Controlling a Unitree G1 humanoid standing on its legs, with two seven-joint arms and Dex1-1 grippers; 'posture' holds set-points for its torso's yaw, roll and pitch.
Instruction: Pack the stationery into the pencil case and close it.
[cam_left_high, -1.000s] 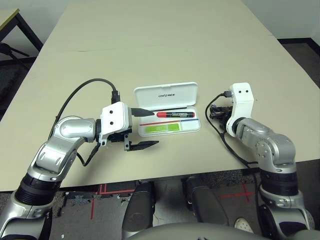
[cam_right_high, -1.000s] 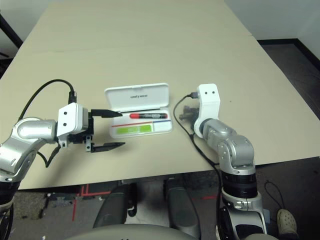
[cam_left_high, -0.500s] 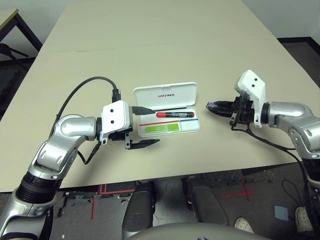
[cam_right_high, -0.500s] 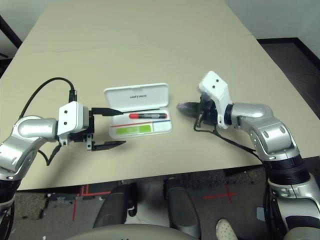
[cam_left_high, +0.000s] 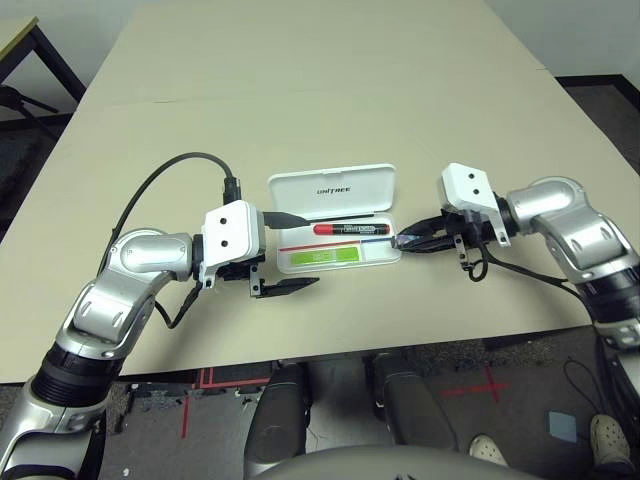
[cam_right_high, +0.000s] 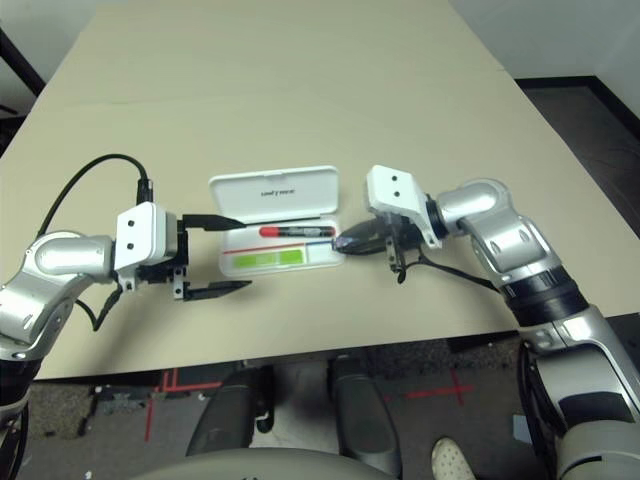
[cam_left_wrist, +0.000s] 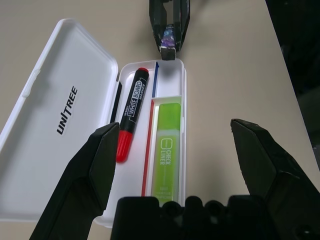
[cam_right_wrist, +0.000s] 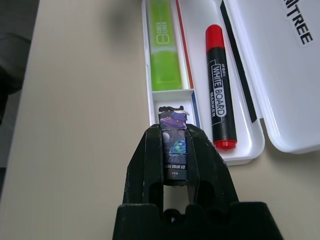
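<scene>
The white pencil case (cam_left_high: 365, 185) lies open at the table's middle, its lid folded back. In its tray lie the red marker (cam_left_high: 345, 229) and the lime-green stick (cam_left_high: 325, 257). My right gripper (cam_left_high: 402, 240) is shut on the small dark grey-blue piece (cam_right_wrist: 173, 145), its tips at the case's right end, just above the rim beside the small compartment (cam_right_wrist: 172, 100). At the case's left end my left gripper (cam_left_high: 295, 252) stands open and holds nothing; one finger (cam_left_wrist: 102, 160) reaches over the tray's left edge.
The beige table (cam_left_high: 300, 100) stretches wide behind and to both sides of the case. A black cable (cam_left_high: 165, 185) loops from my left wrist. The front table edge runs close below both grippers.
My right arm has swung in from the right side, bringing the shut gripper with the small piece to the case's right end. The left arm has not moved.
</scene>
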